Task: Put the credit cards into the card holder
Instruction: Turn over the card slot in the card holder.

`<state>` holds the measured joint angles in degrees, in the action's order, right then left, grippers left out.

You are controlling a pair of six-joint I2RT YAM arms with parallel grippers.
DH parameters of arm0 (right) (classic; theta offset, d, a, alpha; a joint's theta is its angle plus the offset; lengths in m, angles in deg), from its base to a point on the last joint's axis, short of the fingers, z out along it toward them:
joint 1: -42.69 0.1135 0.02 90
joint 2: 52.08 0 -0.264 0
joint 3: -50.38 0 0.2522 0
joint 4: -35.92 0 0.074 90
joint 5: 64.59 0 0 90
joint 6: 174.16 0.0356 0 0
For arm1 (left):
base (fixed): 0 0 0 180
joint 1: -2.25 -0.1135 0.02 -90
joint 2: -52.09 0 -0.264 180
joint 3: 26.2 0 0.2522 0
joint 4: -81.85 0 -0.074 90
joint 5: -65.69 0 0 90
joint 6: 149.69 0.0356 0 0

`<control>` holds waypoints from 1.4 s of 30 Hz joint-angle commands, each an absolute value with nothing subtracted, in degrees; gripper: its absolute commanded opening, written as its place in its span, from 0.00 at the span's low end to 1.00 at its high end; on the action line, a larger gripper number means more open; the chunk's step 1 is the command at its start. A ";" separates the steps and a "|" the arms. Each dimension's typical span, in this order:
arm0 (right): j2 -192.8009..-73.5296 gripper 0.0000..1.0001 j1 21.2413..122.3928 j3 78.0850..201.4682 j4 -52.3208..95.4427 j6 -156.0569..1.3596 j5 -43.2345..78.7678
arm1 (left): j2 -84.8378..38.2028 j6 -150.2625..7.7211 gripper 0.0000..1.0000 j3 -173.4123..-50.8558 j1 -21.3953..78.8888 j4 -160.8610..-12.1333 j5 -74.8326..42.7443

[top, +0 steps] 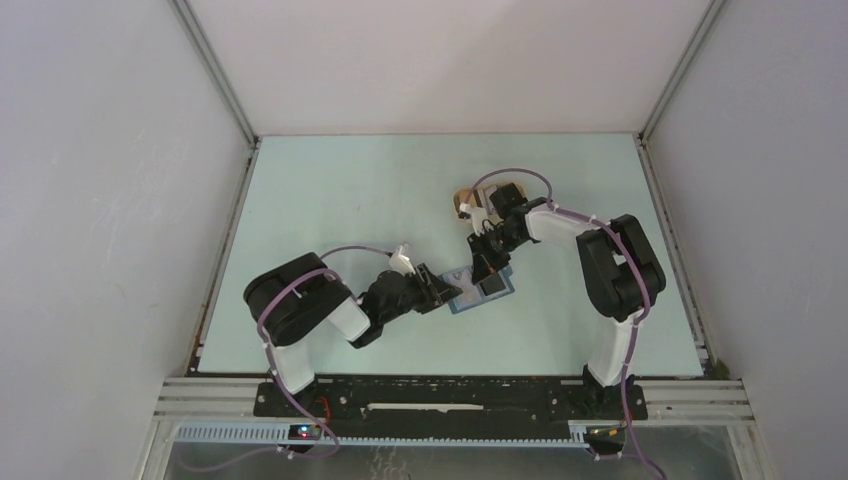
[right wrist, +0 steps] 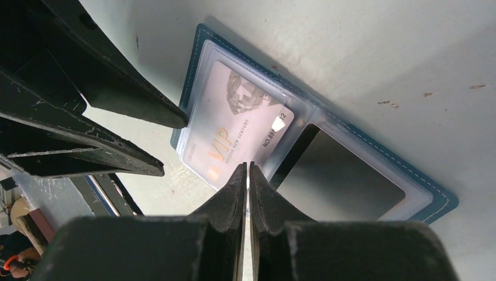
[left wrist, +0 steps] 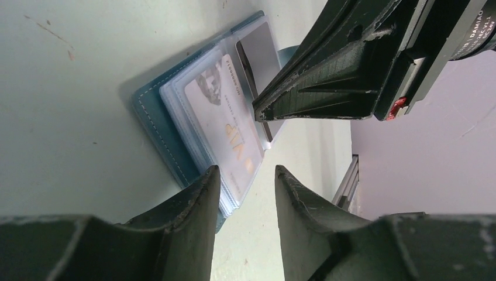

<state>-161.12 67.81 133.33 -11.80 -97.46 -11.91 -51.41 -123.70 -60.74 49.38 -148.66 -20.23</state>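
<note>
Card holder open | white card reads "VIP" | left claw released | right claw clenched

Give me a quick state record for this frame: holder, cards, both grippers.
card holder: lying open, clear sleeves facing up
VIP card: whitish, inside one sleeve page
dark card: on the adjoining page; looks sleeved, cannot confirm
left gripper: open, fingers either side of the sleeve stack's edge
right gripper: fingers shut at the sleeve edge between the two pages; unclear if anything is pinched
tan tray: behind the right arm, mostly hidden
</note>
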 commanded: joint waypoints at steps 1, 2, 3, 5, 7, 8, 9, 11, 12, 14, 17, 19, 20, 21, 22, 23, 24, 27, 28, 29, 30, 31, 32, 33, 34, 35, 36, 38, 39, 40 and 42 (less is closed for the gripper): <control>-161.89 0.11 68.09 135.39 -12.51 -96.93 -11.68 | -51.81 -122.73 0.45 -62.73 49.77 -147.64 -21.29; -161.94 0.11 68.09 135.42 -12.58 -96.91 -11.62 | -51.70 -122.65 0.45 -62.85 49.78 -147.21 -21.39; -162.18 0.11 68.16 135.42 -12.64 -96.94 -11.62 | -51.70 -122.56 0.45 -62.97 49.79 -146.77 -21.47; -162.36 0.11 68.19 135.49 -12.73 -96.92 -11.59 | -51.67 -122.57 0.45 -63.21 49.73 -145.78 -21.69; -162.53 0.12 68.27 135.59 -12.91 -96.98 -11.59 | -51.70 -122.71 0.46 -63.10 49.77 -145.35 -21.95; -162.60 0.12 68.27 135.60 -12.96 -96.97 -11.59 | -51.69 -122.77 0.46 -63.13 49.75 -145.24 -21.98; -162.64 0.12 68.27 135.60 -12.99 -96.99 -11.67 | -51.69 -122.87 0.46 -63.16 49.79 -144.96 -22.07; -162.63 0.12 68.28 135.68 -13.08 -97.00 -11.81 | -51.76 -122.96 0.47 -63.32 49.74 -144.69 -22.08; -162.60 0.13 68.27 135.69 -13.09 -97.00 -11.93 | -51.78 -122.95 0.47 -63.46 49.72 -144.69 -21.99; -162.55 0.14 68.35 135.77 -13.13 -96.95 -11.95 | -51.73 -123.14 0.47 -63.65 49.75 -144.69 -21.82; -162.65 0.14 68.35 135.79 -13.26 -96.98 -12.04 | -51.58 -123.23 0.46 -63.87 49.80 -144.92 -21.55; -162.73 0.14 68.35 135.86 -13.32 -96.87 -12.02 | -51.62 -123.31 0.47 -63.71 49.78 -146.09 -21.26; -162.80 0.14 68.35 135.86 -13.35 -96.83 -12.03 | -51.74 -123.37 0.47 -63.71 49.79 -146.74 -20.97; -162.82 0.14 68.40 135.86 -13.39 -96.82 -12.03 | -51.81 -123.41 0.47 -63.70 49.82 -147.44 -20.79; -162.75 0.14 68.36 135.98 -13.49 -96.82 -12.03 | -52.00 -123.51 0.47 -63.61 49.76 -148.17 -20.60; -162.55 0.14 68.31 136.10 -13.72 -96.90 -12.22 | -52.10 -123.56 0.47 -63.65 49.77 -148.87 -20.36; -162.30 0.15 68.23 136.12 -13.83 -96.97 -12.47 | -52.19 -123.64 0.47 -63.73 49.79 -149.61 -20.14; -161.18 0.17 67.74 136.12 -14.19 -97.67 -13.68 | -52.62 -123.26 0.47 -64.18 49.76 -150.82 -19.68; -160.71 0.17 67.48 136.12 -14.37 -97.90 -14.29 | -52.69 -123.17 0.47 -64.40 49.79 -150.84 -19.65; -160.23 0.18 67.21 136.12 -14.54 -98.19 -14.73 | -53.03 -123.14 0.47 -64.67 49.80 -150.82 -19.65; -159.83 0.18 66.99 136.12 -14.69 -98.44 -15.02 | -53.35 -123.22 0.47 -64.86 49.77 -150.90 -19.69; -159.38 0.18 66.70 136.12 -14.81 -98.67 -15.47 | -53.64 -123.22 0.47 -65.10 49.75 -151.09 -19.70; -158.98 0.19 66.40 136.12 -14.96 -98.87 -15.95 | -54.03 -123.42 0.47 -65.24 49.76 -151.47 -19.53; -158.54 0.20 66.12 136.12 -15.13 -99.11 -16.27 | -54.38 -123.57 0.47 -65.39 49.79 -152.13 -19.34; -158.17 0.21 65.81 136.12 -15.30 -99.31 -16.60 | -54.62 -123.66 0.46 -65.49 49.80 -152.94 -19.18; -157.76 0.21 65.47 136.12 -15.43 -99.59 -17.05 | -54.81 -123.66 0.46 -65.53 49.77 -153.60 -19.20; -157.35 0.21 65.15 136.12 -15.58 -99.87 -17.62 | -54.93 -123.56 0.46 -65.61 49.79 -154.09 -19.16; -156.66 0.22 64.57 136.12 -15.88 -100.16 -18.52 | -54.97 -123.38 0.46 -65.71 49.75 -154.79 -19.27; -156.45 0.22 64.38 136.12 -16.02 -100.25 -18.72 | -54.96 -123.31 0.46 -65.72 49.79 -155.31 -19.29; -156.32 0.22 64.21 136.12 -15.98 -100.30 -18.79 | -54.95 -123.23 0.46 -65.71 49.78 -155.74 -19.31; -156.24 0.23 63.85 136.12 -15.92 -100.12 -18.44 | -55.03 -123.23 0.46 -65.84 49.79 -156.46 -19.26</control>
